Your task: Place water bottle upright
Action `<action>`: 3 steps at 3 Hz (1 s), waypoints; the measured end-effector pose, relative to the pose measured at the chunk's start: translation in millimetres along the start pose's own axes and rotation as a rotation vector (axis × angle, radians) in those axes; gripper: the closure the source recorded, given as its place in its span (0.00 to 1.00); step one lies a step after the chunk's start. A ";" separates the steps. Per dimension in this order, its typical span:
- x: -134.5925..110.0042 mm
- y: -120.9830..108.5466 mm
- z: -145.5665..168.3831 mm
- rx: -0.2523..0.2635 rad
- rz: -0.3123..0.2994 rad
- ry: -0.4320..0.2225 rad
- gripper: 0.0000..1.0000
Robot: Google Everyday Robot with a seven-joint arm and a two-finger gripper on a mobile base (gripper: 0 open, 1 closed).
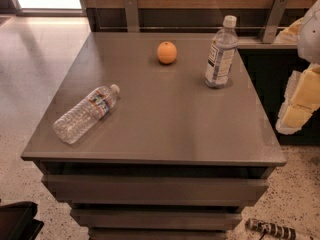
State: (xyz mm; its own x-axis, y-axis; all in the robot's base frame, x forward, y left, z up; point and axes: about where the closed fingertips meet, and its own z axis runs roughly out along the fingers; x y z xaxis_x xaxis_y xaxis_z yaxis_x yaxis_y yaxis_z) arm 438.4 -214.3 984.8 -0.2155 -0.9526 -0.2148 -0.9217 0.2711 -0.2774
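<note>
Lying flat, water bottle (pixel 86 114) bears illegible label; end effector (pixel 298 101) beside table (pixel 165 119).

Nothing reads for sure: print on the water bottle (pixel 86 114) and the taller bottle's (pixel 220 54) white label (pixel 218 63) seems smudged, gripper (pixel 299 101) at right edge.

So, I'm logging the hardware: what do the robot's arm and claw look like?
Only part shows, at the right edge beside the table. The arm is a rounded white shell. Below it, the claw is blocky, pale yellow with whitish edges. No cables or markings can be seen.
</note>
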 end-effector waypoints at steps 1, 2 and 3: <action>-2.1 0.1 -2.3 0.008 0.003 -0.008 0.00; -19.0 1.1 -4.8 0.010 0.039 -0.043 0.00; -44.7 6.7 -3.9 -0.008 0.115 -0.110 0.00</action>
State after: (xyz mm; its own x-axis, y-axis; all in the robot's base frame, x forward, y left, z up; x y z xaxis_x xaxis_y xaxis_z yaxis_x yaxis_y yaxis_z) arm 440.6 -170.4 996.2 -0.2834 -0.8942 -0.3465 -0.8955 0.3761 -0.2379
